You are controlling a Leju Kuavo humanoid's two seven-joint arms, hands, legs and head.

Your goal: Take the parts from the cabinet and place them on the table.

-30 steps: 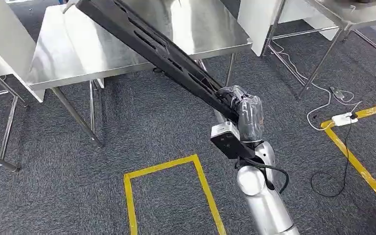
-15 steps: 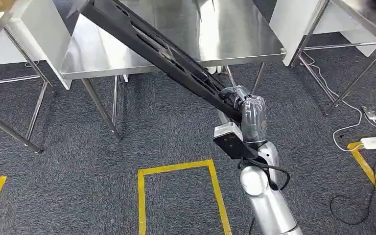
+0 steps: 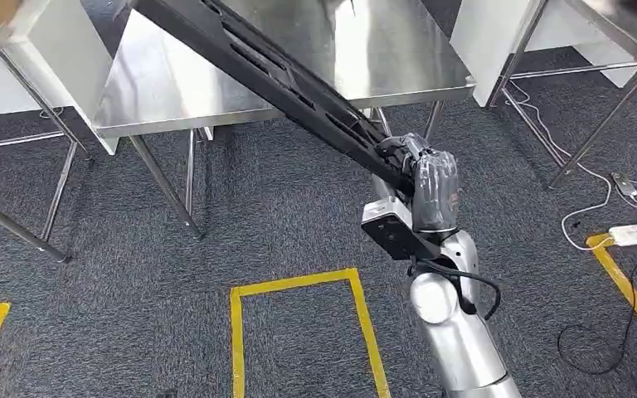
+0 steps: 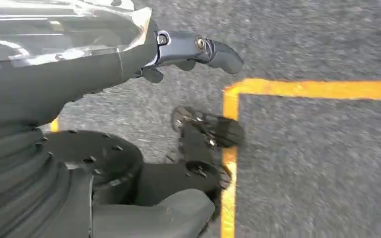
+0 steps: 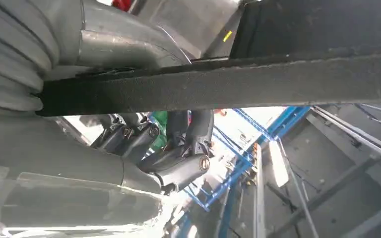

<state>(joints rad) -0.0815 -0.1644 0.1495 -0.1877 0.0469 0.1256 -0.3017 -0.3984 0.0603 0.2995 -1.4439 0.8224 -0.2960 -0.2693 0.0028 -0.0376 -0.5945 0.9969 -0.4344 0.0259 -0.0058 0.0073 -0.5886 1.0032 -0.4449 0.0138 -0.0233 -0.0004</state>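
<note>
A long black slotted part (image 3: 274,70) slants up and to the left from my right hand (image 3: 427,178), which grips its near end. Its far end reaches over the steel table (image 3: 381,58) and runs out of the picture's top. In the right wrist view the dark fingers (image 5: 178,144) curl around the black part (image 5: 238,84), which crosses the whole picture. My left hand (image 4: 193,49) hangs above the carpet with its fingers apart and nothing in it.
Another steel table (image 3: 17,50) stands at the left and a third (image 3: 597,25) at the right. Table legs (image 3: 162,178) come down to the grey carpet. A yellow tape rectangle (image 3: 236,332) lies in front of me. Cables and a power strip (image 3: 630,235) lie at the right.
The whole picture has shifted, so the camera has moved; the table now lies more to the right. My right hand still grips the black part, held slightly higher.
</note>
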